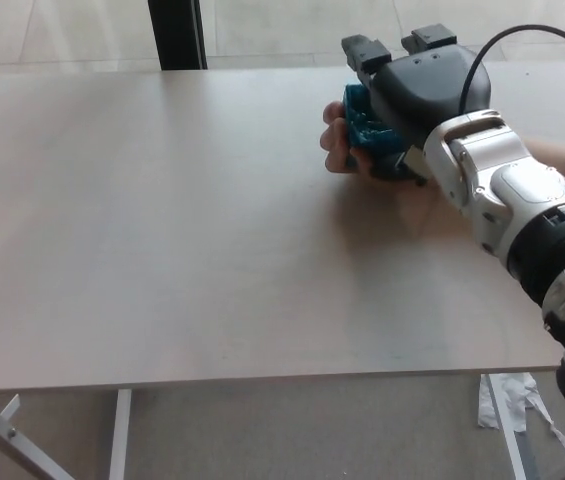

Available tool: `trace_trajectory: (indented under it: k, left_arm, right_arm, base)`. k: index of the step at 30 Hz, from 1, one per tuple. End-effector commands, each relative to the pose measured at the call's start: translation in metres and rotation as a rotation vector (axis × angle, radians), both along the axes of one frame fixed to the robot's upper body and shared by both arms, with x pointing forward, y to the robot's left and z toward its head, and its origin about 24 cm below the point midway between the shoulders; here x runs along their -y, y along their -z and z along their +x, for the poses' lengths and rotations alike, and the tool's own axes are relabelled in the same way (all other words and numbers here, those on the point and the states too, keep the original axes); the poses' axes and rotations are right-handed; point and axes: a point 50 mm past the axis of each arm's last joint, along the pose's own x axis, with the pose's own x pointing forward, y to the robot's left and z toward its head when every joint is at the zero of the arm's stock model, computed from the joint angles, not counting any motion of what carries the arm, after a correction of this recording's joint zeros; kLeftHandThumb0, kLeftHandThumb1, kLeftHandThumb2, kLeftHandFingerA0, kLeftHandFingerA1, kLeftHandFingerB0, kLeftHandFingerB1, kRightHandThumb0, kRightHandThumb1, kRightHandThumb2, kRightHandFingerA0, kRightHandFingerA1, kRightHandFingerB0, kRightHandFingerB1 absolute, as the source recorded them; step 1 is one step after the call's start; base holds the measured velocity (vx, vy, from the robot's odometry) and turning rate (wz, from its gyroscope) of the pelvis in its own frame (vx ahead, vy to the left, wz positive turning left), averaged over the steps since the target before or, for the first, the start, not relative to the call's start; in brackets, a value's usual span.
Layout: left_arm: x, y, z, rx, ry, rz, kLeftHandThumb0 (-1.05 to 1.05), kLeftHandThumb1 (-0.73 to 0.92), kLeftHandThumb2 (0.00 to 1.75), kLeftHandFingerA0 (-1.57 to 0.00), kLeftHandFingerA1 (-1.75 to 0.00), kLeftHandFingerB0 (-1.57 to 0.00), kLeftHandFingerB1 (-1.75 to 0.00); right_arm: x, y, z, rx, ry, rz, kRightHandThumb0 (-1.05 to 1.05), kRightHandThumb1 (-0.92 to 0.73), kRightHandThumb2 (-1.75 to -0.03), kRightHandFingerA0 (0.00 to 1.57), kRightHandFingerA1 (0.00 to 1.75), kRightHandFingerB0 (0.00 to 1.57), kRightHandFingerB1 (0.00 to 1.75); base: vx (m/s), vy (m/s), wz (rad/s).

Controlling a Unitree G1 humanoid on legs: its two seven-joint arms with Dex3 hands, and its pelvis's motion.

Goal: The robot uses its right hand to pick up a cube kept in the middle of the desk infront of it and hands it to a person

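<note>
Right hand (412, 95) fingers apart above cube (364, 125).

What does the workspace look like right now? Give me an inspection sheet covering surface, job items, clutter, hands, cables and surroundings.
Surface: pale wooden desk, bare apart from the handover.
Job's things: blue cube above the desk's far right, between the right hand and a person's hand, whose fingers curl around it.
Clutter: nothing seen.
Hands: right hand against the cube, fingers raised; left not in view.
Cables: black cable arching behind the right hand.
Surroundings: tiled floor, dark post, white scrap under the desk.
</note>
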Motion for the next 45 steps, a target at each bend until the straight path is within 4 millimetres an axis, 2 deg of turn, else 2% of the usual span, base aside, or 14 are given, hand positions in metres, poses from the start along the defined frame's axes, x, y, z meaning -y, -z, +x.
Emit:
trace_trajectory:
  k: [1, 3, 4, 12, 14, 15, 18, 19, 23, 24, 27, 29, 37, 45]
  left_arm:
    - [-0.002, -0.001, -0.008, -0.012, -0.008, 0.013, -0.66, 0.7, 0.61, -0.62, -0.61, -0.46, -0.39]
    - [-0.002, -0.001, -0.009, -0.018, -0.002, 0.015, -0.66, 0.71, 0.62, -0.6, -0.59, -0.47, -0.39]
    - [-0.002, -0.001, -0.009, -0.017, -0.004, 0.015, -0.66, 0.55, 0.96, -0.55, -0.67, -0.39, -0.54]
    - [-0.004, -0.003, -0.013, -0.012, -0.01, 0.017, -0.66, 0.72, 0.61, -0.57, -0.61, -0.48, -0.41]
    - [-0.005, -0.004, -0.015, -0.025, -0.015, 0.018, -0.69, 0.58, 0.98, -0.53, -0.68, -0.41, -0.55]
    - [-0.006, -0.004, -0.016, -0.029, -0.012, 0.021, -0.66, 0.72, 0.61, -0.57, -0.61, -0.46, -0.4]
    - [-0.007, -0.005, -0.019, -0.029, -0.023, 0.028, -0.65, 0.56, 0.97, -0.57, -0.69, -0.4, -0.55]
    - [-0.007, -0.006, -0.019, -0.031, -0.022, 0.034, -0.65, 0.56, 0.97, -0.57, -0.69, -0.41, -0.55]
    - [-0.011, -0.01, -0.018, -0.027, -0.026, 0.042, -0.67, 0.72, 0.62, -0.62, -0.65, -0.5, -0.42]
    - [-0.011, -0.011, -0.017, -0.031, -0.019, 0.044, -0.66, 0.72, 0.62, -0.6, -0.62, -0.5, -0.41]
    - [-0.013, -0.013, -0.015, -0.043, -0.019, 0.054, -0.67, 0.58, 0.97, -0.65, -0.74, -0.43, -0.55]
    - [-0.013, -0.012, -0.017, -0.039, -0.03, 0.05, -0.65, 0.72, 0.61, -0.65, -0.7, -0.51, -0.42]
    - [-0.015, -0.014, -0.03, -0.053, -0.057, 0.047, -0.66, 0.71, 0.61, -0.55, -0.63, -0.51, -0.43]
    - [-0.015, -0.013, -0.033, -0.092, -0.046, 0.06, -0.67, 0.72, 0.62, -0.41, -0.57, -0.47, -0.42]
  right_arm:
    - [0.008, -0.06, 0.01, -0.286, 0.05, 0.082, -0.94, -0.55, -0.96, 0.0, 0.25, 0.0, 0.0]
    - [0.024, -0.086, 0.001, -0.27, -0.009, 0.211, -0.99, -0.5, -0.58, 0.0, 0.22, 0.0, 0.06]
    - [0.029, -0.092, -0.004, -0.251, -0.021, 0.241, -0.91, -0.54, -0.93, 0.0, 0.2, 0.0, 0.01]
    - [0.09, -0.136, -0.075, -0.107, -0.122, 0.5, -0.93, -0.54, -0.86, 0.0, 0.05, 0.06, 0.0]
    - [0.111, -0.149, -0.108, -0.053, -0.145, 0.591, -0.77, -0.46, -0.81, 0.0, 0.22, 0.13, 0.11]
    - [0.121, -0.153, -0.123, -0.029, -0.144, 0.616, -0.74, -0.43, -0.8, 0.0, 0.24, 0.12, 0.18]
    - [0.15, -0.157, -0.161, 0.085, -0.143, 0.673, -0.34, -0.27, -0.87, 0.05, 0.53, 0.0, 0.48]
    - [0.177, -0.159, -0.193, 0.18, -0.102, 0.744, -0.62, -0.47, -0.57, 0.37, 0.43, 0.32, 0.32]
    - [0.217, -0.157, -0.249, 0.339, 0.026, 0.721, -0.65, -0.44, -0.82, 0.76, 0.59, 0.55, 0.53]
    - [0.229, -0.154, -0.266, 0.363, 0.056, 0.737, -0.56, -0.52, -0.57, 0.9, 0.51, 0.65, 0.44]
    - [0.262, -0.143, -0.309, 0.369, 0.16, 0.773, -0.4, -0.46, -0.55, 0.99, 0.61, 0.71, 0.46]
    - [0.286, -0.139, -0.352, 0.394, 0.298, 0.793, -0.38, -0.48, -0.55, 0.97, 0.68, 0.71, 0.45]
    - [0.318, -0.153, -0.416, 0.378, 0.401, 0.889, -0.41, -0.51, -0.56, 1.0, 0.69, 0.74, 0.48]
    - [0.34, -0.151, -0.424, 0.386, 0.392, 1.021, -0.42, -0.54, -0.57, 1.03, 0.7, 0.82, 0.52]
  base:
    - [0.0, 0.0, 0.0]
    - [0.0, 0.0, 0.0]
    - [0.0, 0.0, 0.0]
    - [0.0, 0.0, 0.0]
    - [0.0, 0.0, 0.0]
    - [0.0, 0.0, 0.0]
    - [0.0, 0.0, 0.0]
    - [0.0, 0.0, 0.0]
    - [0.0, 0.0, 0.0]
    - [0.0, 0.0, 0.0]
    - [0.0, 0.0, 0.0]
    - [0.0, 0.0, 0.0]
    - [0.0, 0.0, 0.0]
    - [0.0, 0.0, 0.0]
